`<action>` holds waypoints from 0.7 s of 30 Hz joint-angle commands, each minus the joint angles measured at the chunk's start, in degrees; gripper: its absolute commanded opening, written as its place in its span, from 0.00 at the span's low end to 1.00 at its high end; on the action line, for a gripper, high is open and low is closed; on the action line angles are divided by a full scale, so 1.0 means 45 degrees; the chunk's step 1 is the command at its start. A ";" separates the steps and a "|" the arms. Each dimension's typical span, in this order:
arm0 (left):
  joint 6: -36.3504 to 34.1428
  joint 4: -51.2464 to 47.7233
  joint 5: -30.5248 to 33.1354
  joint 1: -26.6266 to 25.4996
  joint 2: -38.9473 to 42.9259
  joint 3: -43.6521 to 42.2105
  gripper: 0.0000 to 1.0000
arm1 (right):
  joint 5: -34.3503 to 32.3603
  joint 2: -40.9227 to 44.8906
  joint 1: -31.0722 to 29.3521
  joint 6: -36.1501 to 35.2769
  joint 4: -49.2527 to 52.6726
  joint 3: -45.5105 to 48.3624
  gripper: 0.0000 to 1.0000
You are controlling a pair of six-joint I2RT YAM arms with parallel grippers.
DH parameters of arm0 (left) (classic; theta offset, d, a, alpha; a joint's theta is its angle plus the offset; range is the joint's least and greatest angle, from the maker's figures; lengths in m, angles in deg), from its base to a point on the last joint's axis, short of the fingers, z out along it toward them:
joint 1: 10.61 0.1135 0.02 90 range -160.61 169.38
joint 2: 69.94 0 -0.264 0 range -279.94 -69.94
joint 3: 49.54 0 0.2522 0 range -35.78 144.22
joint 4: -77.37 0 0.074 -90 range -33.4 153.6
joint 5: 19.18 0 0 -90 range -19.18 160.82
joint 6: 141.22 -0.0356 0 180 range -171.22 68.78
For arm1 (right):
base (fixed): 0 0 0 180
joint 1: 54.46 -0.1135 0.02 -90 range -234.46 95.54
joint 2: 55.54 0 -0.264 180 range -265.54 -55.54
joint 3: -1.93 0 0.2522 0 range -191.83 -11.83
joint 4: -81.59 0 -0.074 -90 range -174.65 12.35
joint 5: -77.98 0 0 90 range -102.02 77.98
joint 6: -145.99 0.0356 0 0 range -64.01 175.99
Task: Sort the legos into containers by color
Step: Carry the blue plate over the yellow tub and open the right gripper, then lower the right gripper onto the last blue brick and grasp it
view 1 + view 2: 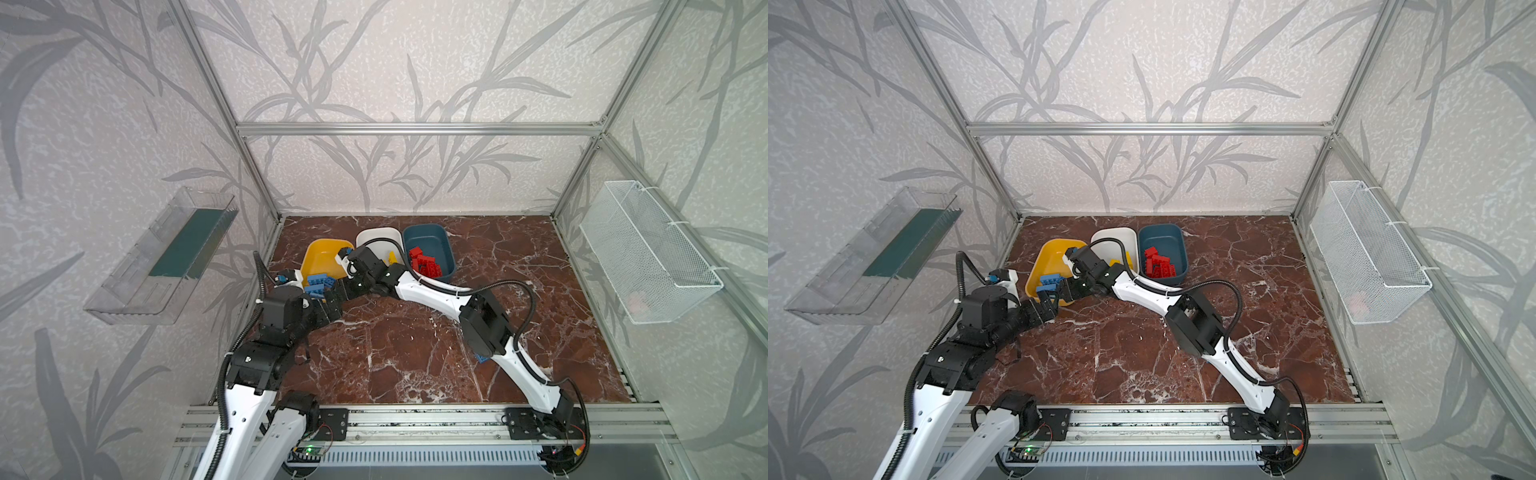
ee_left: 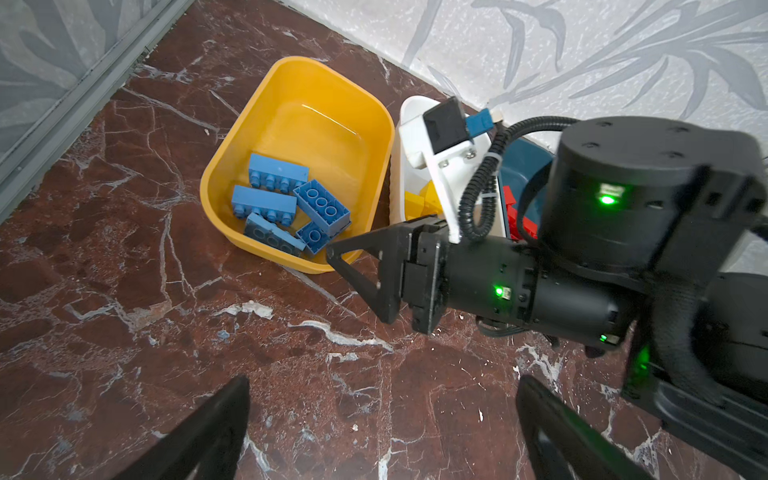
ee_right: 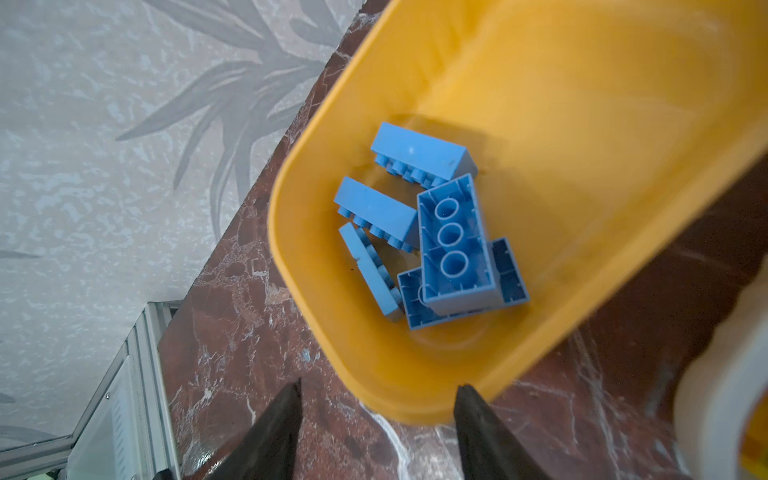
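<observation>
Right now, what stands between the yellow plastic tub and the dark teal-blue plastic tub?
The white plastic tub stands between the yellow plastic tub and the dark teal-blue plastic tub, as both top views show.

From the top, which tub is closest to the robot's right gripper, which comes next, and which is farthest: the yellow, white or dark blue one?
In a top view:
1. yellow tub: on the left, with the right gripper at its near corner.
2. white tub: in the middle, farther back.
3. dark blue tub: on the right, farthest.
</observation>
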State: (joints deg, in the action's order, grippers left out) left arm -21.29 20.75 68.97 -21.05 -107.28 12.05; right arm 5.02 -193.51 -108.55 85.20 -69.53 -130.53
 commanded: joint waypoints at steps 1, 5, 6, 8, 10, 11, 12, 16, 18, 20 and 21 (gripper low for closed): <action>-0.0272 0.0231 -0.0660 -0.0005 -0.0354 0.0154 0.99 | -0.0173 0.2201 0.0324 0.0034 -0.1347 0.1609 0.60; 0.0393 0.0790 -0.1396 -0.0082 -0.0748 -0.0012 0.99 | -0.0587 0.4536 0.0585 -0.0158 -0.2019 0.4619 0.61; 0.0590 0.0892 -0.1436 -0.0145 -0.0822 -0.0057 0.99 | -0.0631 0.5088 0.0728 -0.0180 -0.2111 0.5424 0.61; 0.0884 0.1108 -0.1490 -0.0403 -0.0986 -0.0149 0.99 | -0.0743 0.6196 0.1003 -0.0202 -0.2221 0.6768 0.61; 0.1112 0.1236 -0.1221 -0.0949 -0.1222 -0.0146 0.99 | -0.0834 0.7363 0.1316 -0.0220 -0.2226 0.8219 0.61; 0.1184 0.1291 -0.0961 -0.1309 -0.1361 -0.0131 0.99 | -0.0886 0.7953 0.1461 -0.0258 -0.2233 0.8939 0.61; 0.1239 0.1287 -0.0694 -0.1639 -0.1491 -0.0090 0.99 | -0.0929 0.8460 0.1608 -0.0290 -0.2211 0.9524 0.61; 0.1664 0.1762 0.0246 -0.3161 -0.2171 -0.0108 0.99 | -0.1272 1.0884 0.2204 -0.0460 -0.1839 1.2007 0.62; 0.1888 0.2026 0.0604 -0.3861 -0.2558 -0.0101 0.99 | -0.1520 1.1928 0.2439 -0.0681 -0.1375 1.2930 0.63; 0.2074 0.2235 0.0940 -0.4540 -0.3060 0.0004 0.99 | -0.1898 1.2929 0.2627 -0.1026 -0.0578 1.3727 0.64; 0.2100 0.2285 0.1133 -0.4872 -0.3241 0.0051 0.99 | -0.2109 1.3283 0.2677 -0.1211 -0.0206 1.4005 0.64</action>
State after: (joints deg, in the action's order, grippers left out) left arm -13.81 28.73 69.93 -40.05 -120.24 11.94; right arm -1.63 -138.50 -96.96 82.75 -75.55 -70.27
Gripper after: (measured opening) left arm 0.988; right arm 0.638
